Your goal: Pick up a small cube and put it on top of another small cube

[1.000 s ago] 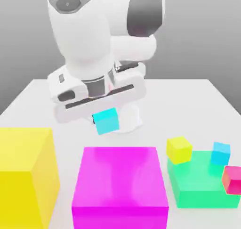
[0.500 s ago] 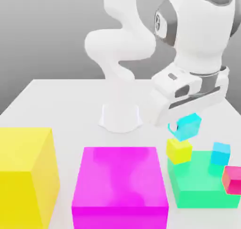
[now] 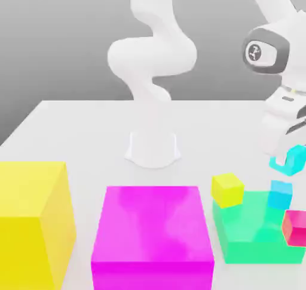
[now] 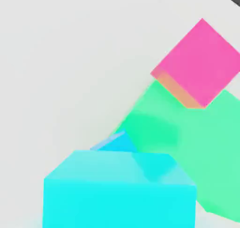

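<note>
Carried cyan cube [image 3: 291, 160] has crossed the white table [image 3: 77, 133] under grey backdrop.

No readable text or numbers appear (the blocks are plain).

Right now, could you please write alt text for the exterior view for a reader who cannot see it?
A white robot arm's gripper holds a small cyan cube just above a matching cyan cube on a green block. Small yellow and pink cubes share that block, beside large magenta and yellow blocks.
</note>
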Robot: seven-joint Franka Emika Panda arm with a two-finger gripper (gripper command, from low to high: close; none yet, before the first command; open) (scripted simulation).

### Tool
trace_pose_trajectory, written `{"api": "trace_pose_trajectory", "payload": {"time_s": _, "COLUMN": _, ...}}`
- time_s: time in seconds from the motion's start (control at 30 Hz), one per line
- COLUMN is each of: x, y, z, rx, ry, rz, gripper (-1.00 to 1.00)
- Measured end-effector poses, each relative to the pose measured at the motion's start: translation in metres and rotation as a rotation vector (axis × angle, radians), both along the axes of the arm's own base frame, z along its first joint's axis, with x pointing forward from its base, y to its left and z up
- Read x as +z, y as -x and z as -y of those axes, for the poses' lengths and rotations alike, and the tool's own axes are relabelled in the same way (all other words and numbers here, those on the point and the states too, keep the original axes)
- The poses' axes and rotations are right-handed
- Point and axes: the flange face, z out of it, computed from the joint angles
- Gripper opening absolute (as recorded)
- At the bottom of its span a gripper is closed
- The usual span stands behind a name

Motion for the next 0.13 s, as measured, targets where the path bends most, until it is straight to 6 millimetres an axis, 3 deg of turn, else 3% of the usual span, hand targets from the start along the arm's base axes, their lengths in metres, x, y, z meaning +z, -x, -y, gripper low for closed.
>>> {"api": "trace_pose_trajectory", "payload": {"time_s": 0.03, "x": -0.008, "y": 0.0002, "z": 0.0006, "rx": -0.001, "ry": -0.001, "rz": 0.0, "gripper": 1.0}}
{"api": "trace_pose_trajectory", "payload": {"time_s": 0.13, "x": -0.008, "y": -0.0022, "z": 0.0032, "rx": -0.01, "ry": -0.001, "rz": 0.0, "gripper": 1.0}}
